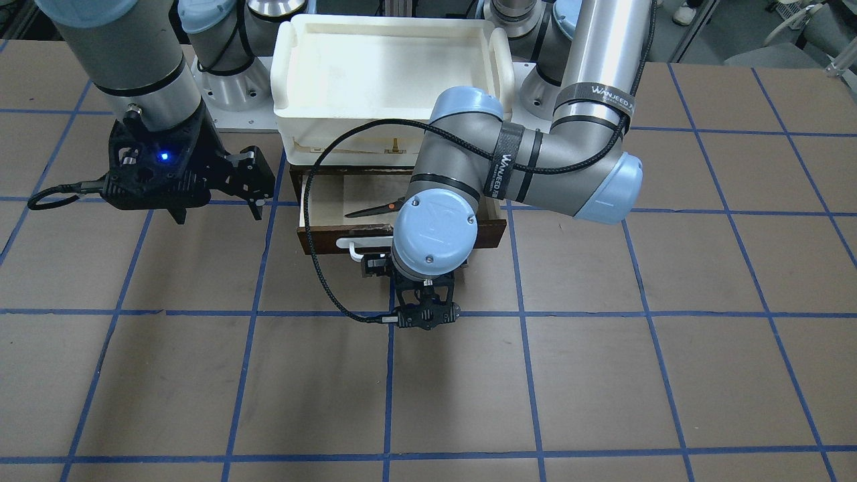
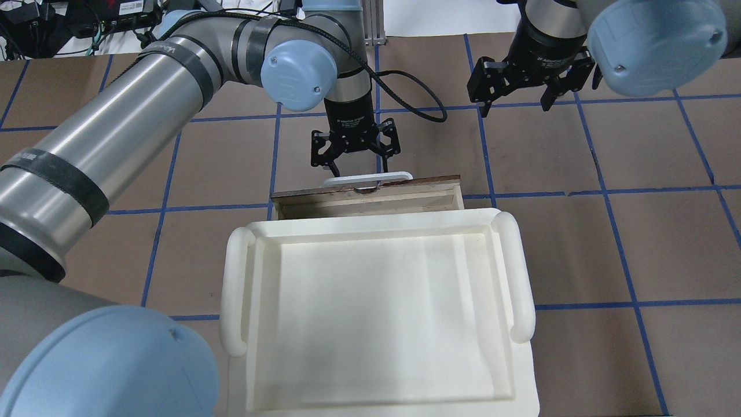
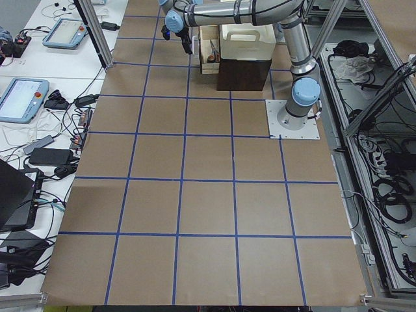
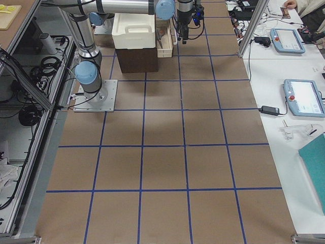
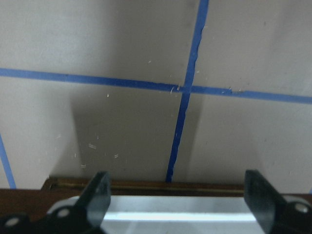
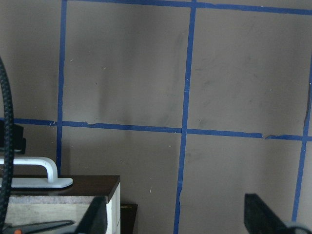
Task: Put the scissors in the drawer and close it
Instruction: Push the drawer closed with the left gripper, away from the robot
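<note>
The dark-brown drawer (image 1: pixel 489 231) stands partly open under the cream tray, its pale inside showing. The scissors (image 1: pixel 372 209) lie inside it; their blades point toward the view's left and my left arm hides the handles. In the right wrist view the blade tip (image 6: pixel 41 226) shows in the drawer corner. My left gripper (image 2: pixel 359 171) is open and points down at the drawer front. Its fingers (image 5: pixel 100 192) stand on the outer side of the white bar handle (image 5: pixel 175 215). My right gripper (image 2: pixel 515 104) is open and empty, hanging above the table beside the drawer.
A cream-white plastic tray (image 2: pixel 237 289) sits on top of the dark cabinet (image 3: pixel 244 75) that holds the drawer. The left arm's black cable (image 1: pixel 311 254) loops in front of the drawer. Brown table with blue grid lines (image 1: pixel 522 375) lies in front.
</note>
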You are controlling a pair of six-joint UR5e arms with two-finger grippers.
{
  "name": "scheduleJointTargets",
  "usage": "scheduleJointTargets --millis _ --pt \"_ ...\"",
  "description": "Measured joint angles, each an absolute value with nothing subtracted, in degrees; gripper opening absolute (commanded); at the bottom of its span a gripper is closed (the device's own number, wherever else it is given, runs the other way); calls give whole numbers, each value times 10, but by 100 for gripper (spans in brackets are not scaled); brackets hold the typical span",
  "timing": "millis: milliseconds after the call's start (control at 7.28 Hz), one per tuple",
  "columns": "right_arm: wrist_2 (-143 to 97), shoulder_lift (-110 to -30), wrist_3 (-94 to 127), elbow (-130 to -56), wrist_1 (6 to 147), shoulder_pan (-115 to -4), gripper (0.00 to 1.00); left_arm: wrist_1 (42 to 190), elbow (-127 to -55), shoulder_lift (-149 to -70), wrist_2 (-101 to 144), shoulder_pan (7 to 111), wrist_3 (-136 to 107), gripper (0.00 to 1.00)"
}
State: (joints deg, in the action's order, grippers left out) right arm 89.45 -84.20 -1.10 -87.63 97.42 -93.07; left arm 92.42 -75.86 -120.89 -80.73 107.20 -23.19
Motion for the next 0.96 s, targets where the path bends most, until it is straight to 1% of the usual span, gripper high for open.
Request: scheduleJointTargets --millis 275,549,962 --pt "895 -842 -11 -876 975 -931 100 953 -789 -1195 -778 1074 -232 100" --pt "894 -842 -11 -876 976 -931 100 999 -804 -1185 -764 1076 -231 100" --pt "895 -842 -11 -876 976 -931 100 1012 -825 -1161 -753 1091 -231 100"
